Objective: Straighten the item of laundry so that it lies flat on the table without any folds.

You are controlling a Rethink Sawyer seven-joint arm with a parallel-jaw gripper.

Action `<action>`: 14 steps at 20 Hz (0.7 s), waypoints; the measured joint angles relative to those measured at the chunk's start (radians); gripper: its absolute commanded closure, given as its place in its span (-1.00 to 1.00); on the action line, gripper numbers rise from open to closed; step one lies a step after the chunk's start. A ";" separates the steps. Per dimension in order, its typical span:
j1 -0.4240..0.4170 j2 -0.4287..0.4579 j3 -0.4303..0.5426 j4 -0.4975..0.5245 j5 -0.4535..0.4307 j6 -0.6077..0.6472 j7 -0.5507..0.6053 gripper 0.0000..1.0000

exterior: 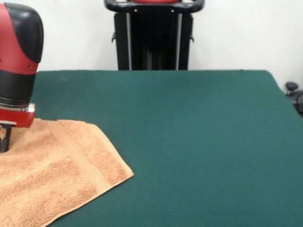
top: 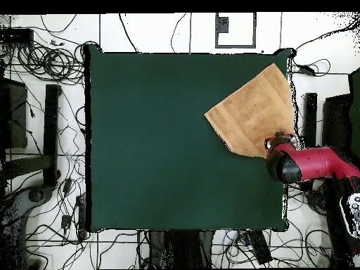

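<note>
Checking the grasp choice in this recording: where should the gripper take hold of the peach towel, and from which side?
Probably the towel corner pointing toward the table middle, approached from above. In the overhead view that corner lies free on the felt, while the opposite end sits at the table edge under the gripper. Pulling it inward might open any folds.

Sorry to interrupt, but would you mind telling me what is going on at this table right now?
The red and black robot arm has its gripper down on one edge of the orange towel, which lies near a corner of the green table. The towel looks mostly flat, with a border band showing. The gripper is shut.
</note>
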 measured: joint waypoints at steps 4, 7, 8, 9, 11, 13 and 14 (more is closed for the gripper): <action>0.054 0.003 -0.054 -0.028 0.000 0.000 0.000 1.00; 0.099 0.004 -0.101 -0.043 0.020 0.001 0.000 1.00; 0.108 0.005 -0.113 -0.046 0.029 0.000 0.000 1.00; 0.117 0.006 -0.125 -0.050 0.047 0.000 0.000 1.00; 0.127 0.009 -0.142 -0.056 0.078 0.000 0.000 1.00; 0.129 0.015 -0.159 -0.065 0.135 0.000 0.000 1.00; 0.129 0.017 -0.163 -0.068 0.154 0.000 0.000 1.00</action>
